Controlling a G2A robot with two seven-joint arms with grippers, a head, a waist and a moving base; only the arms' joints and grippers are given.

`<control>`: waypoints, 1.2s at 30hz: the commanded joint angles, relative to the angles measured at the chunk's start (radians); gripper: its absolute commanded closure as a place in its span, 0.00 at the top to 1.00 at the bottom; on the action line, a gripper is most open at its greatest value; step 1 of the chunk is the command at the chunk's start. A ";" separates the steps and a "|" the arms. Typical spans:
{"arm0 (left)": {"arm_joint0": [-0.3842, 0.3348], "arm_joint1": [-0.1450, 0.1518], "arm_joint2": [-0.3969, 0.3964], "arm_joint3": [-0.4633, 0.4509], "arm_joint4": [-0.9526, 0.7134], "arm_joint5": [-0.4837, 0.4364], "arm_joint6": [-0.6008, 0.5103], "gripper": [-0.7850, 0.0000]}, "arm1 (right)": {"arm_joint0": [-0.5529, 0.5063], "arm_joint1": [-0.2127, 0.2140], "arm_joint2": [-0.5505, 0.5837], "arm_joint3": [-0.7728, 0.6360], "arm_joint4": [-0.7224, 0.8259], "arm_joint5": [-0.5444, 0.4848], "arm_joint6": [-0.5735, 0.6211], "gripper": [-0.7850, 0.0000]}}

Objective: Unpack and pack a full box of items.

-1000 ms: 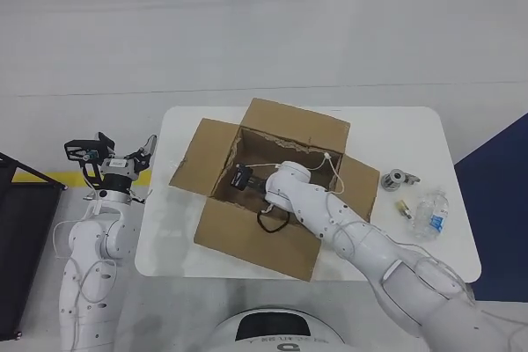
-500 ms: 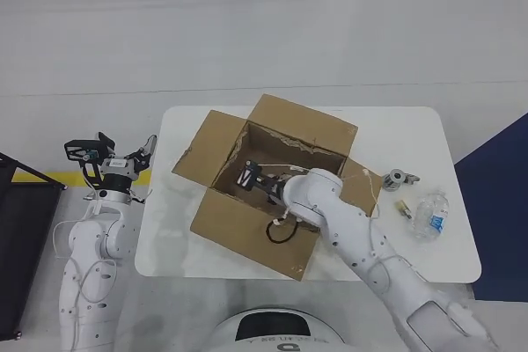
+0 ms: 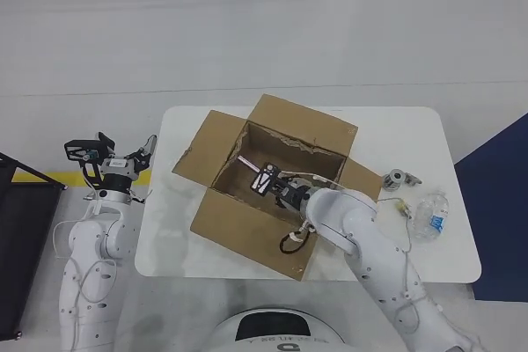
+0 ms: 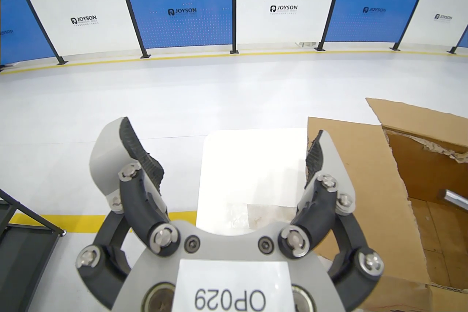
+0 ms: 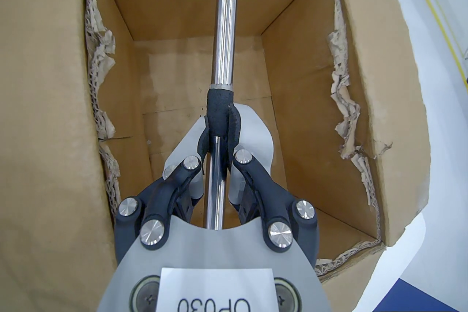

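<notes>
White tabletop (image 3: 185,238) seen from above: the cardboard box (image 3: 246,227) had swung round a little in the last second. The right gripper (image 3: 266,180) had drawn back from the box's far corner toward its middle, and a metal rod (image 3: 249,164) came with it. I reckoned the unpacking was down to its last item, since a plastic bottle (image 3: 431,213) and a metal fitting (image 3: 396,180) already lay out near the table's right edge. On to the left wrist view: the left gripper (image 4: 222,130) hung by the table's left end, fingers wide apart and empty, the box just beside it. Then the right wrist view: the fingers were clamped on the rod's black-sleeved part. The bright shaft ran straight out ahead of the fingertips over the bare box floor. Its far end sat up by the ragged rim of the far wall; whether it touched, I couldn't tell.
</notes>
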 commanded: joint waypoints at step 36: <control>0.000 0.000 0.000 0.000 0.000 0.000 0.000 1.00 | -0.695 0.056 0.880 -0.006 0.456 0.089 -0.474 0.00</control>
